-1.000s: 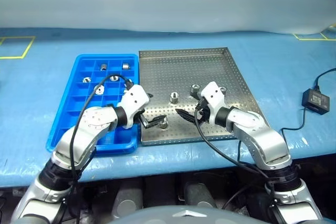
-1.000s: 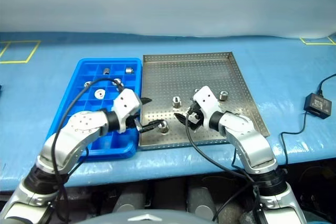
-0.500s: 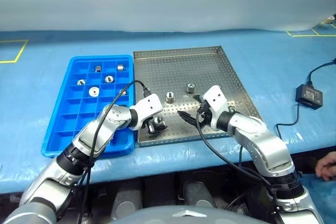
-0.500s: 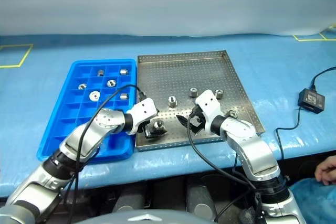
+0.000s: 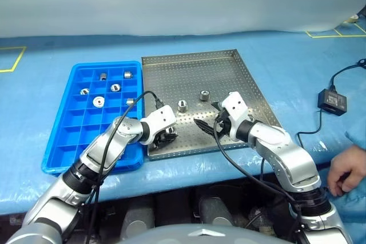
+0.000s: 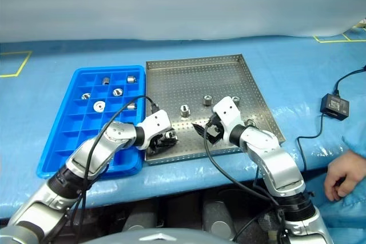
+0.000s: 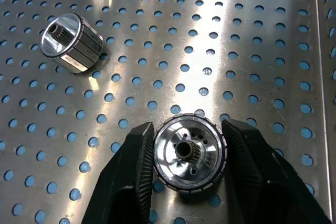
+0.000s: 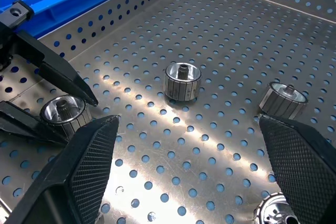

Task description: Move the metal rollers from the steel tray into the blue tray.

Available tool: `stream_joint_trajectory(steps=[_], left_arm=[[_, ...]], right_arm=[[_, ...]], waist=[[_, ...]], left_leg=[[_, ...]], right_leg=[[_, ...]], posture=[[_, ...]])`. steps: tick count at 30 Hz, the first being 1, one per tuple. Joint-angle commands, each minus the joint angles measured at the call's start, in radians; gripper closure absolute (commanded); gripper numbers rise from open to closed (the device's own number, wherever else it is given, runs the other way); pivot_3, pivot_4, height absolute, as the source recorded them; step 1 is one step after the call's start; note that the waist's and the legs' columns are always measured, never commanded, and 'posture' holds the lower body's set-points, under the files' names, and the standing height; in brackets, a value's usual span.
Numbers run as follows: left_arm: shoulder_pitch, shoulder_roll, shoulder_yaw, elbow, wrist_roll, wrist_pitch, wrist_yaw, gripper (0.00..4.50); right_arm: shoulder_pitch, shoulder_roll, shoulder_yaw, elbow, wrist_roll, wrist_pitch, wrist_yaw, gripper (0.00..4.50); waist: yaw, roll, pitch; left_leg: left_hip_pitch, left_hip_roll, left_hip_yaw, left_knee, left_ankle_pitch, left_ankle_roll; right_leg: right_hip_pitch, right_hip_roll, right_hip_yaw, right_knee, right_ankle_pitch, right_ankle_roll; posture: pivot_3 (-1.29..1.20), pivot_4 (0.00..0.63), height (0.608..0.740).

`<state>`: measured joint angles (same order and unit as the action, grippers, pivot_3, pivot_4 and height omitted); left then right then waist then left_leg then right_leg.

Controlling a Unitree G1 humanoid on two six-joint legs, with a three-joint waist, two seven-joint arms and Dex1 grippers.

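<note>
My left gripper [image 5: 167,136] is shut on a metal roller [image 7: 190,153] at the near-left corner of the steel tray [image 5: 194,70]; one black finger [image 7: 137,166] presses on each side of it. Two more metal rollers [image 5: 182,106] [image 5: 203,95] stand mid-tray, and the right wrist view catches another roller [image 8: 283,99] close by. My right gripper [image 5: 207,125] hovers open just right of the left one, with nothing between its fingers. The blue tray [image 5: 86,141] lies left of the steel tray, with several rollers [image 5: 115,87] in its far compartments.
A black box [image 5: 332,100] with a cable lies on the blue table cover to the right. A person's hand [image 5: 346,167] rests at the table's near right edge. Yellow tape marks [image 5: 11,58] sit at the far corners.
My left gripper came down around the near-left roller and shut on it. The right arm held still. The camera swung right, and a person's hand came into view at the right.
</note>
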<state>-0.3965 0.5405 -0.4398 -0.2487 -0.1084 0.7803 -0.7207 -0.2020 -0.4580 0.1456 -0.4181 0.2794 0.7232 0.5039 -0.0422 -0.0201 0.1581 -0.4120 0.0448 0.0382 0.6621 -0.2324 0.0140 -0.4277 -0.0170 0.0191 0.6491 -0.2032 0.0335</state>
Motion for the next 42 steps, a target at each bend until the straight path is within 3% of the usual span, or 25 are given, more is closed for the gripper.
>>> stream_joint_trajectory(steps=[1,7,11,19,23,30,38,42], left_arm=[[0.019,-0.015,0.084,-0.052,-0.044,0.009,0.009,2.76],[0.041,-0.055,0.224,-0.147,-0.124,0.023,0.047,2.76],[0.063,-0.113,0.391,-0.239,-0.172,0.064,0.156,2.76],[0.248,-0.001,0.587,-0.391,-0.094,0.143,0.303,2.76],[0.298,-0.015,0.692,-0.399,-0.052,0.18,0.405,2.76],[0.239,-0.144,0.722,-0.285,0.036,0.165,0.617,2.76],[0.168,-0.19,0.699,-0.106,0.104,0.11,0.723,2.76],[0.163,-0.176,0.651,-0.107,0.137,0.167,0.732,1.46]], right_arm=[[-0.019,0.013,0.004,-0.02,0.007,-0.02,0.01,0.0],[-0.031,0.024,0.025,-0.001,0.002,-0.029,0.026,0.0],[-0.059,0.036,0.047,0.03,-0.006,-0.042,0.038,0.0],[-0.102,0.053,0.081,0.08,-0.011,-0.067,0.071,0.0],[-0.115,0.06,0.097,0.1,-0.014,-0.075,0.088,0.0],[-0.143,0.074,0.11,0.13,-0.026,-0.088,0.103,0.0],[-0.128,0.066,0.091,0.119,-0.033,-0.083,0.096,0.0],[-0.115,0.063,0.076,0.103,-0.033,-0.075,0.085,0.0]], waist=[[0.001,0.0,0.0],[0.009,-0.001,0.0],[0.015,-0.001,0.0],[0.029,-0.001,0.001],[0.047,-0.002,0.001],[0.086,-0.003,0.001],[0.082,-0.004,0.0],[0.078,-0.004,0.0]], left_leg=[[0.0,0.0,0.0,0.0,0.0,0.0],[-0.002,0.0,-0.001,0.0,0.0,0.0],[-0.002,-0.001,0.0,0.001,0.0,0.0],[-0.001,0.0,-0.002,-0.001,0.0,0.0],[-0.002,-0.001,-0.002,0.0,0.0,0.0],[-0.002,-0.003,-0.003,0.002,0.0,0.001],[-0.002,-0.003,-0.003,0.001,0.0,0.001],[-0.003,-0.003,-0.003,0.0,0.0,0.001]], right_leg=[[0.0,0.0,0.0,0.0,0.0,0.0],[-0.001,-0.001,0.0,0.0,0.0,0.001],[0.0,-0.001,0.0,0.0,0.001,0.001],[-0.001,0.0,-0.001,0.0,0.001,0.002],[0.0,-0.001,-0.002,-0.001,0.0,0.0],[0.002,-0.004,-0.003,-0.001,0.001,0.001],[0.002,-0.004,-0.005,-0.002,0.002,-0.001],[0.002,-0.004,-0.005,-0.003,0.003,-0.002]], posture=[[-0.04,0.15,0.74],[-0.02,0.15,0.74],[0.01,0.15,0.74],[0.09,0.15,0.74],[0.12,0.15,0.74],[0.14,0.15,0.74],[0.11,0.15,0.74],[0.09,0.15,0.74]])
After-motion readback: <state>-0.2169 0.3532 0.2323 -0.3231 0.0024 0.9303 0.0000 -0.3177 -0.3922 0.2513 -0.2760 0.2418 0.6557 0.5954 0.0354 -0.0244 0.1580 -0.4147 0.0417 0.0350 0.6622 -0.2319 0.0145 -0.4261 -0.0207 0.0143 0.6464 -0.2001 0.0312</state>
